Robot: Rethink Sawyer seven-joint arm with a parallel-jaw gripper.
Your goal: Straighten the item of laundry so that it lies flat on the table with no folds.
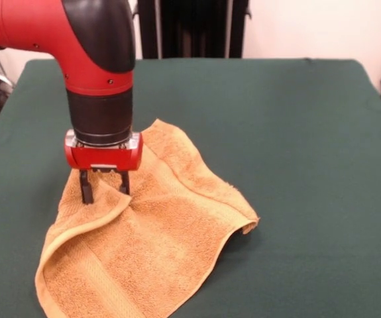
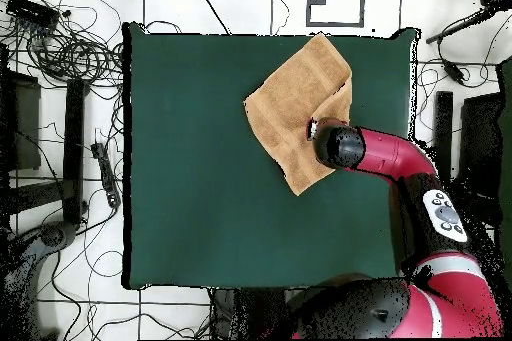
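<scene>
The golden-orange towel (image 1: 157, 232) lies on the dark green table (image 1: 283, 132) at the front left, reaching the near edge. Its left side is folded over in a raised ridge, and its right corner curls up. My gripper (image 1: 104, 189) points straight down over the towel's upper left part. Its fingers (image 1: 85, 188) stand apart, tips on the cloth on either side of the fold's edge. In the overhead view the towel (image 2: 295, 107) lies near the table's (image 2: 200, 157) far right edge, and the arm's wrist (image 2: 338, 145) covers the gripper.
Dark stands (image 1: 190, 26) rise behind the table's far edge. In the overhead view, cables and equipment (image 2: 70, 107) lie on the floor to the left of the table and more gear (image 2: 460, 117) to the right. The towel's near end hangs close to the table edge.
</scene>
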